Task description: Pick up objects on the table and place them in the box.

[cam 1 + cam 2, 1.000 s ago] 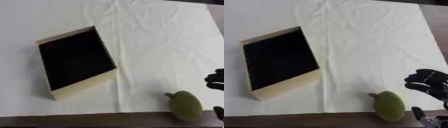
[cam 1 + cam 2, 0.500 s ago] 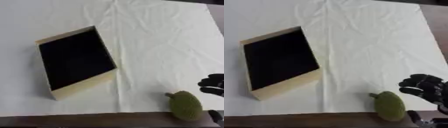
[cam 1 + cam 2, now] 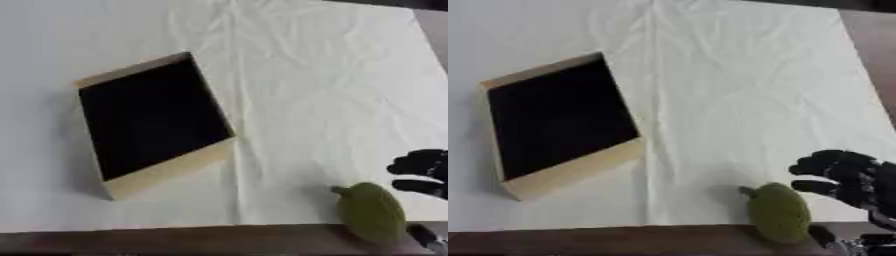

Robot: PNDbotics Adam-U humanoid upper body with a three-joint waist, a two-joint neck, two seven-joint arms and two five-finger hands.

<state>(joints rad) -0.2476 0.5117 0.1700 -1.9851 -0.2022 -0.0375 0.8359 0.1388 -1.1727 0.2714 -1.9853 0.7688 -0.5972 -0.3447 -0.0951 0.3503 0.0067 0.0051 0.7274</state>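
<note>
R hand (image 3: 852,177): entered from lower right, black, fingers stretched out and spread toward the left, hovered just right of the fruit, apart from it; held nothing, open pose.
Thumb/lower part: dark bit showed at bottom right corner, beside the fruit; detail unclear.
L hand: not seen in either view.
Fruit (image 3: 778,212): green, oval, bumpy skin, short stem; lay at near edge of the cloth, partly over the brown table strip, well right of the box.
Fruit axis: long axis ran roughly left-to-right, tilted a bit; stem end pointed up-left, toward far side and the box.
Box (image 3: 154,122): shallow, tan walls, black inside; sat on left half of cloth, rotated slightly, its sides facing near and far; nothing visible inside.
Cloth (image 3: 306,75): white, creased, w/ a fold line down the middle; covered nearly all the tabletop.
Table (image 3: 605,241): brown wood, showed as strip along near edge and at far right corner.
Room: nothing beyond the table made out.
</note>
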